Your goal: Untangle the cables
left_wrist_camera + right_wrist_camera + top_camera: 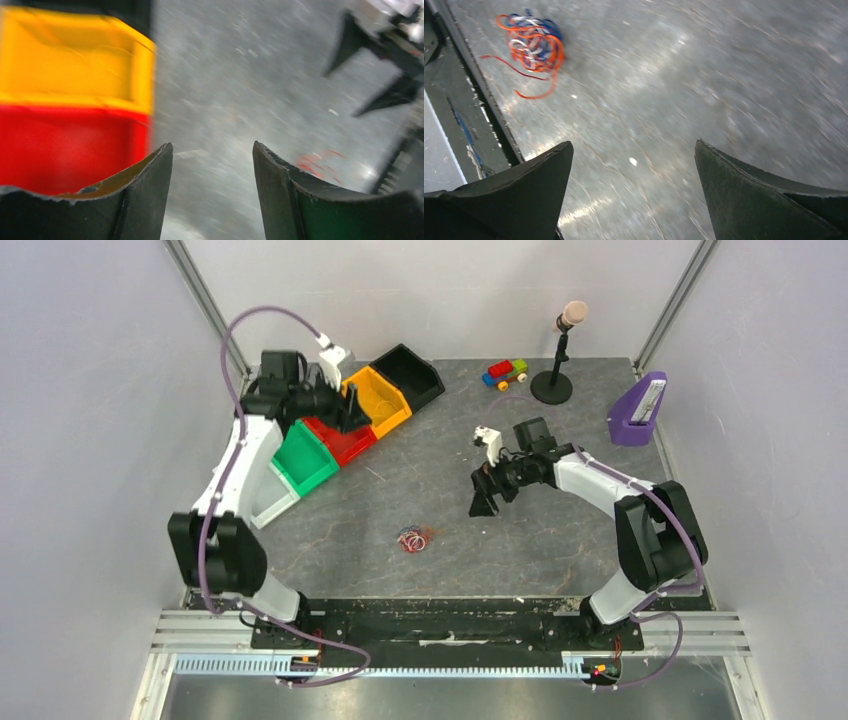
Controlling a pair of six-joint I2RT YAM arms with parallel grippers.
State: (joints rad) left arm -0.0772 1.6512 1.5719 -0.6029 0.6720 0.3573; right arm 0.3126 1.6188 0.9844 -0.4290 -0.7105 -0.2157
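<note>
On the grey table [560,530], by size. Left gripper [350,410]: over the yellow bin [395,405] and red bin [345,443], fingers spread, nothing between them. Right gripper [485,495]: mid-table, spread wide, empty, well apart from the cables [414,538]. These lie near the front edge, one knotted ball of red, orange, blue and white, a few ends trailing. Untangling, by my reckoning, is begun. Every strand but the one in the yellow bin is left to separate.

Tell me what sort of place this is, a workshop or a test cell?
Probably a lab test cell, not a workshop: plain white walls on metal framing box in one grey table, with staged props: a row of coloured bins, a toy car, a small cable tangle.
</note>
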